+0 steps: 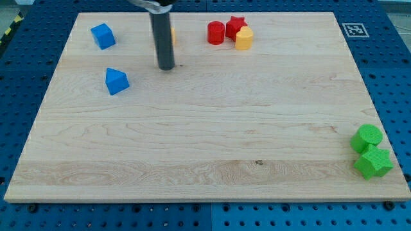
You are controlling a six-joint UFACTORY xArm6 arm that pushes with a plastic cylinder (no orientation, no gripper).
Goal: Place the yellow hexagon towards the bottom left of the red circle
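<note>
Yellow hexagon point(244, 39) sits right of my tip point(166, 67), touching the red star point(236, 25) by the red circle point(216, 32). I cannot tell its heading or the hand's state.

My body shows only as a straight, round rod, dark grey to nearly black, with a soft lighter sheen running down its length on the view's left side. At the view's top it meets a wider light grey collar cut off by the frame edge. My tip point(166, 68) ends blunt and flat, the same dark colour.
</note>
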